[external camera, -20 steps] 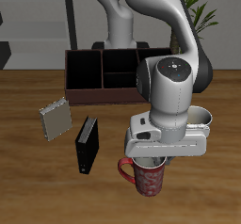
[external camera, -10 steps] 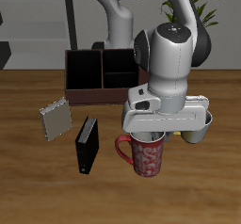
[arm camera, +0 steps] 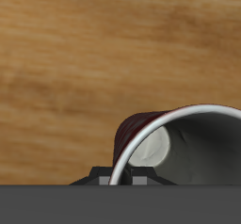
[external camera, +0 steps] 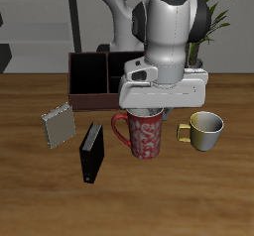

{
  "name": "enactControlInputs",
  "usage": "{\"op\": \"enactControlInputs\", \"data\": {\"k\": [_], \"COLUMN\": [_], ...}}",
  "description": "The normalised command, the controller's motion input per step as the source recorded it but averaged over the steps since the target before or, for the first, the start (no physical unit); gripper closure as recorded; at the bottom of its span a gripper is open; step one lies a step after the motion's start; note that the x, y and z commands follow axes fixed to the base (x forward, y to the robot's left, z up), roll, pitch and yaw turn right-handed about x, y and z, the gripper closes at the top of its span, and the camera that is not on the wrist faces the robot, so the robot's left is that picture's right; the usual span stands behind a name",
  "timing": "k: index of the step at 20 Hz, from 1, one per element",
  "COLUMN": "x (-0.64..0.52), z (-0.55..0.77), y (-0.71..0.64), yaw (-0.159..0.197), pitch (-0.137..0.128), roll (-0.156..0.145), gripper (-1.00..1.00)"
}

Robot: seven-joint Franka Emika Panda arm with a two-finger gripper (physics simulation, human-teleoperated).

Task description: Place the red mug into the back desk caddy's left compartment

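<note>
The gripper (external camera: 149, 111) is clamped on the rim of the red mug (external camera: 144, 134), which hangs directly beneath it, clear of the surface (external camera: 30, 190). The mug looks rigid, glazed and probably slippery, and fairly heavy for a one-wall pinch, so it may swing; the rim opposite the handle seems the sound place to grip. Its grey inside shows empty in the wrist view. Behind the gripper stands the back desk caddy (external camera: 81, 99); its right compartment is hidden by the arm, and the compartments in view look empty. Beside the gripper sits a gold mug (external camera: 206, 129), also empty
</note>
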Motion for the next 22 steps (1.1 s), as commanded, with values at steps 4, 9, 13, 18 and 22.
{"op": "enactControlInputs", "data": {"k": [4,9,13,18,22], "x": [-0.27,-0.48,-0.51,-0.40,-0.28], "z": [0.28,0.28,0.21,0.23,0.13], "y": [-0.18,-0.05,0.11,0.03,0.01], "yaw": [0.003,-0.007,0.072,0.006,0.037], "pitch": [-0.021,-0.019,-0.057,-0.029,-0.015], "roll": [-0.002,0.027,0.046,0.022,0.010], "gripper": [1.00,1.00,1.00,1.00,1.00]}}
